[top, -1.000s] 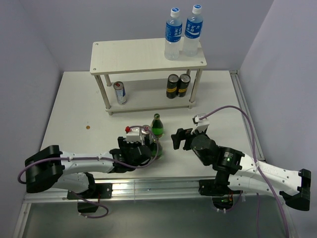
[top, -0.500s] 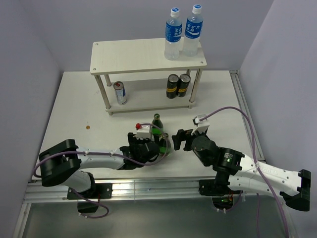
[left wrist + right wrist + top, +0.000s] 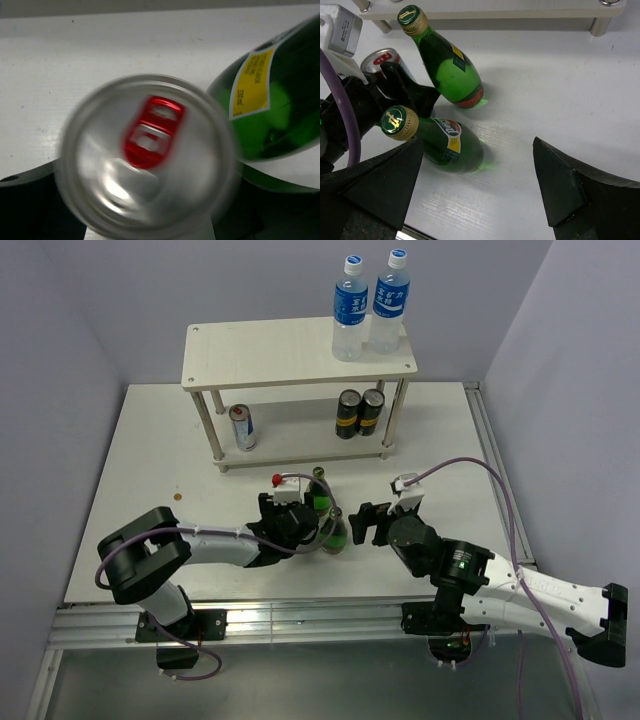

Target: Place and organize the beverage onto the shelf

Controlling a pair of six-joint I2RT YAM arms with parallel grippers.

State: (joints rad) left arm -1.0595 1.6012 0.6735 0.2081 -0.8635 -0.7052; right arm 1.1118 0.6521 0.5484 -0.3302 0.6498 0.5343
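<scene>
A can (image 3: 147, 157) fills the middle, seen end-on and blurred: silver lid, red pull tab. Just to its right a green bottle (image 3: 280, 107) with a yellow label leans in from the upper right, its glass meeting the can's rim. Black fingers (image 3: 30, 205) show at the bottom corners. Behind lies the white table (image 3: 100, 45).
</scene>
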